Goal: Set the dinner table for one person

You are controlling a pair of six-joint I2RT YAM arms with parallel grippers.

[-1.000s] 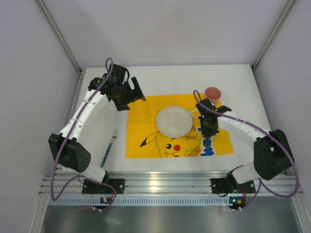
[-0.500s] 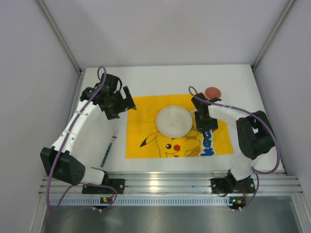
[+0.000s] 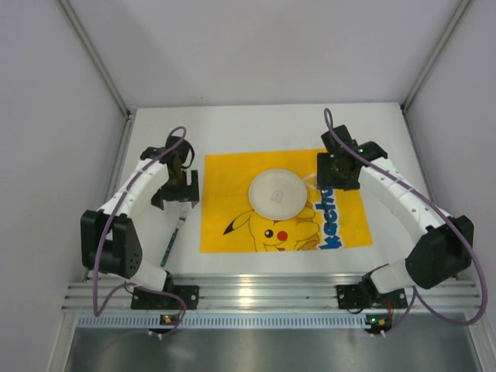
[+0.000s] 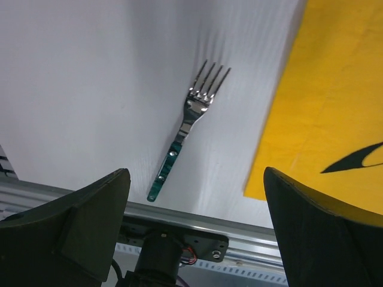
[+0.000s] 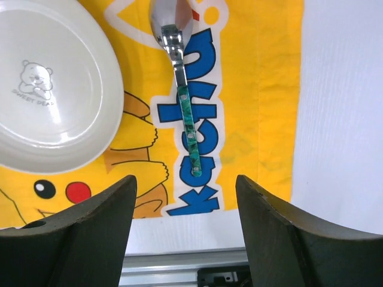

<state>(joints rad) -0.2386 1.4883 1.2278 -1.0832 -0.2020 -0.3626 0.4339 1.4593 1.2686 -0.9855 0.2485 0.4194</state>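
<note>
The white dinner table (image 3: 256, 128) carries a yellow Pikachu mat (image 3: 225, 174) with a white plate (image 3: 277, 194) in its middle. A green-handled spoon (image 5: 184, 104) lies on the mat just right of the plate (image 5: 54, 84), bowl pointing away from me. My right gripper (image 5: 185, 197) hovers open above its bowl end, nothing between the fingers. A green-handled fork (image 4: 185, 128) lies on the bare table left of the mat, and my left gripper (image 4: 196, 173) hangs wide open over it. In the top view the left gripper (image 3: 177, 194) sits just beyond the fork (image 3: 172, 240).
A metal rail (image 3: 256, 294) runs along the near table edge, holding both arm bases. Grey walls close in the table at the left, right and back. The right arm (image 3: 387, 186) stretches over the mat's right side.
The right gripper opened and let go of the spoon, which now lies on the mat. The left arm swung toward me and is still moving, by the fork's tines. The pink cup has gone out of sight.
</note>
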